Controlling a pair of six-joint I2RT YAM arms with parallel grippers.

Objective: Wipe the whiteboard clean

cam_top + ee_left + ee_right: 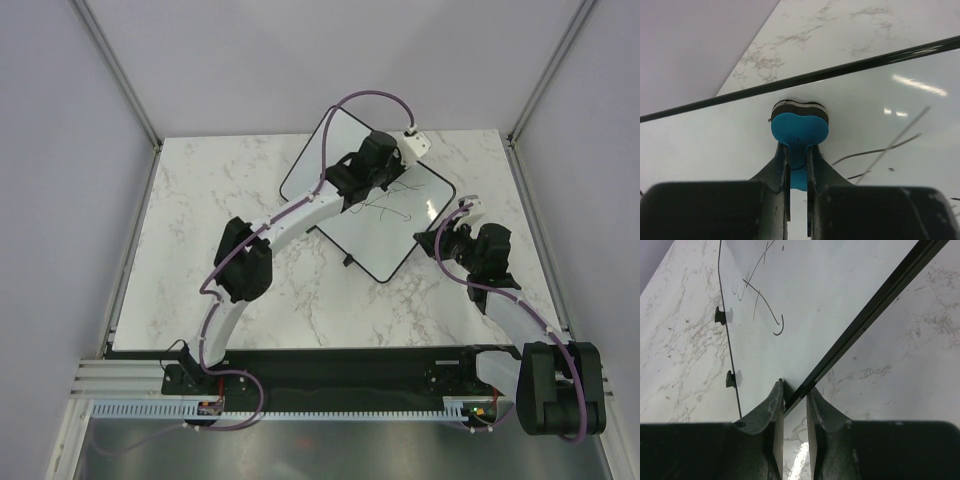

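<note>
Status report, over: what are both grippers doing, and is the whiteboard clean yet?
Left gripper shut on blue eraser, over whiteboard. Right gripper clamping whiteboard edge. Marker scribbles uncleared. No obstruction seen.

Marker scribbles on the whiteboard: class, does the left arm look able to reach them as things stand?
Probably yes: the left pincer holds the blue eraser over the whiteboard, with only bare board between it and the scribbles.
</note>
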